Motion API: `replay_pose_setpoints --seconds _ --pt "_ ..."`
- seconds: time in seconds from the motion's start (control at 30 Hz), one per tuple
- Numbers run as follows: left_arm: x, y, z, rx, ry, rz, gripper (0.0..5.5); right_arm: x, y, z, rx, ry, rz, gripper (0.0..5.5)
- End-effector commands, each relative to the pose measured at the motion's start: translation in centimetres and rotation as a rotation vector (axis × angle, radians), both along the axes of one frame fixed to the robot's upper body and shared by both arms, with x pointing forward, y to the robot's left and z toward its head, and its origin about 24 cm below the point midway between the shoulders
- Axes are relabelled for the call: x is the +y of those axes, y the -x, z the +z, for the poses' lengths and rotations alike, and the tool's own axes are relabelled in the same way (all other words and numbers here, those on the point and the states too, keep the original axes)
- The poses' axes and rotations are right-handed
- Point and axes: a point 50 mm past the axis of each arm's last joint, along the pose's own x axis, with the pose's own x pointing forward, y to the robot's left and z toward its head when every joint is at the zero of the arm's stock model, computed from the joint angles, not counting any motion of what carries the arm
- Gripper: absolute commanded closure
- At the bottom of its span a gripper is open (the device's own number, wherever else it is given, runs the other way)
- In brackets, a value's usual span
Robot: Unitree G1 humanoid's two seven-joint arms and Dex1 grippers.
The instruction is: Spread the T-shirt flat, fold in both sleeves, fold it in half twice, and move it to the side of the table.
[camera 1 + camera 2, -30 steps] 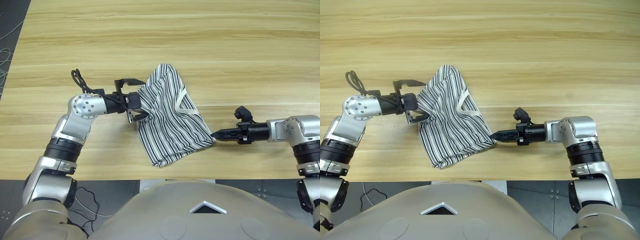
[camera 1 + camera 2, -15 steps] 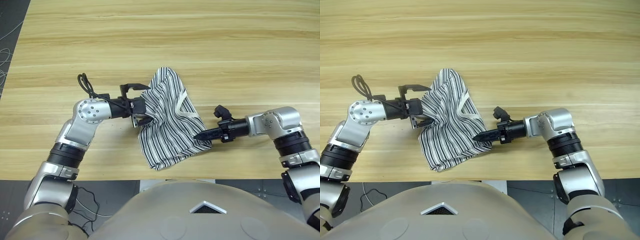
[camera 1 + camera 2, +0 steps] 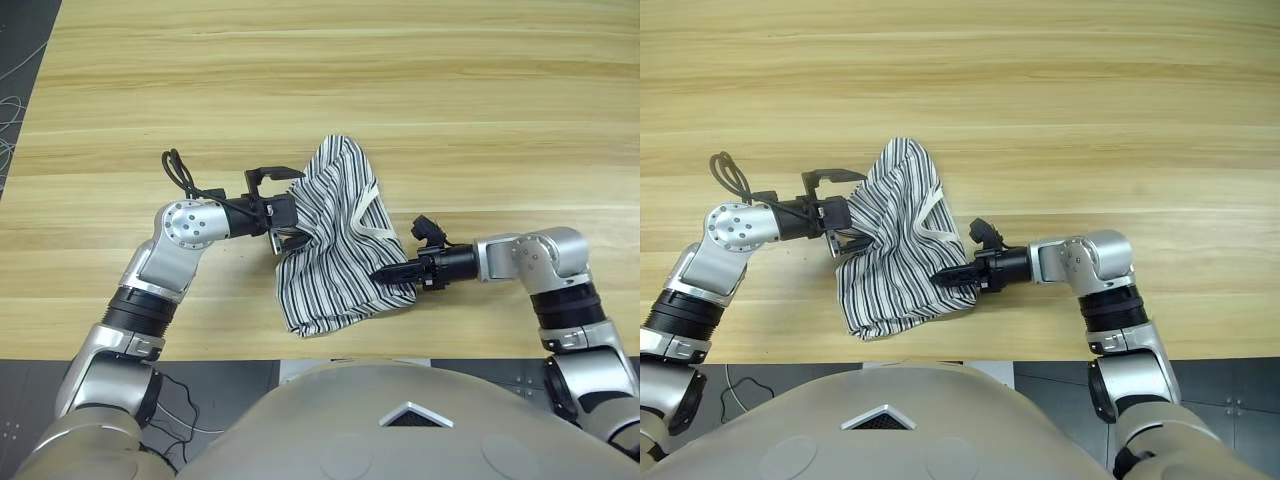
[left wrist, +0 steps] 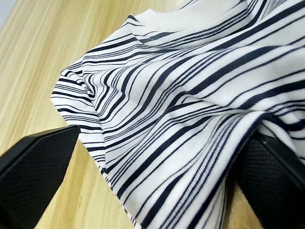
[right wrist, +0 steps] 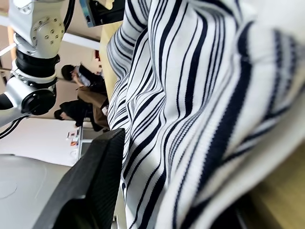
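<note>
The black-and-white striped T-shirt lies bunched up near the table's front edge, its white neckband facing up. At the shirt's left edge my left gripper is open, and striped cloth sits between its two black fingers. My right gripper points left into the shirt's near right corner. In the right wrist view one finger lies against the cloth and the other is hidden under it, so this gripper looks open with cloth in the gap.
The wooden table stretches bare to the far side and to both sides of the shirt. Its front edge runs just below the shirt. Dark floor with cables shows at the far left.
My right gripper has slid left from beside the shirt into its near right corner. The left gripper has shifted slightly right and farther into the cloth. The shirt is bunched narrower.
</note>
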Motion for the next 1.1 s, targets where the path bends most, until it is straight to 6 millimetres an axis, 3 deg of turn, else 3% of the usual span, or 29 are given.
replay_pose_setpoints --seconds 0.03,0.43,0.63,0.9,1.1 --pt "1.6 -0.1 -1.3 0.036 -0.098 0.041 0.00 -2.0 3.9 -2.6 0.195 0.157 -0.050 4.15" --pt "5.1 -3.2 0.8 -0.074 -0.144 0.140 0.00 -2.9 5.3 -2.9 0.229 0.173 -0.076 5.26" --pt "5.3 -3.8 1.5 -0.108 -0.132 0.153 0.00 -4.3 5.9 -2.4 0.242 0.180 -0.064 5.39" --pt "5.5 -5.6 5.3 -0.215 -0.047 0.209 0.00 -5.3 7.5 -0.7 0.250 0.120 0.044 5.39" --pt "4.1 -6.1 6.8 -0.262 0.160 0.256 0.00 -3.8 5.6 0.3 0.215 -0.016 -0.012 5.39"
